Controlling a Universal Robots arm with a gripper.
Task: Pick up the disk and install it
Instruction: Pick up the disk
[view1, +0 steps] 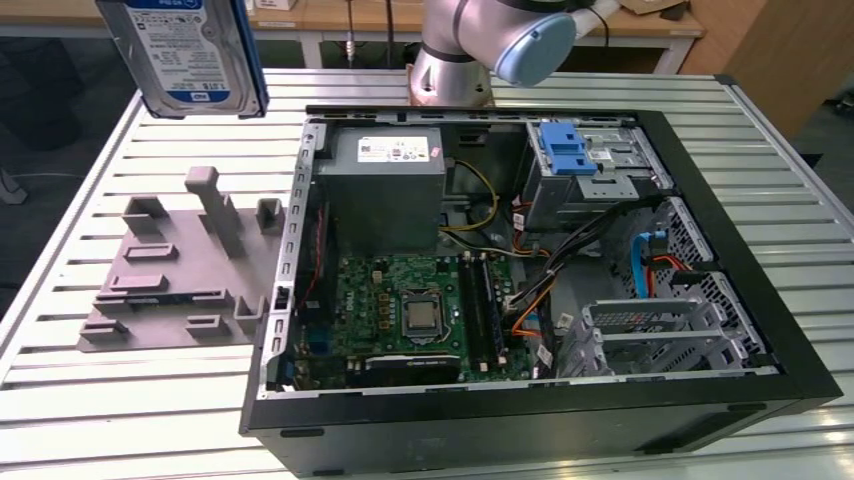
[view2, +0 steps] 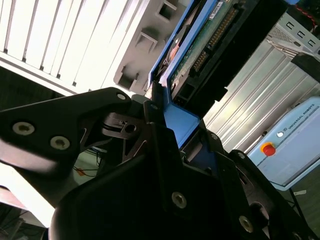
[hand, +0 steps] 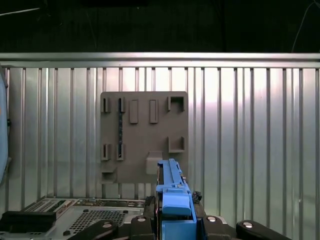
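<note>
The disk (view1: 187, 50), a silver drive with a white-and-blue label in a blue caddy, hangs upright in the air at the exterior view's top left, above the grey slotted fixture block (view1: 174, 270). In both wrist views my gripper (hand: 175, 215) (view2: 170, 125) is shut on the disk's blue caddy edge (hand: 172, 187) (view2: 210, 45). The first wrist view looks straight down on the fixture block (hand: 145, 135), one pair of whose slots holds a thin dark stick.
An open black computer case (view1: 534, 430) lies on the slatted metal table (view1: 107, 400), toward the exterior view's right of the fixture. It holds a motherboard (view1: 407, 310), a power supply (view1: 387, 185) and a drive bay with a blue latch (view1: 567, 150). The arm's base (view1: 454, 75) stands behind the case.
</note>
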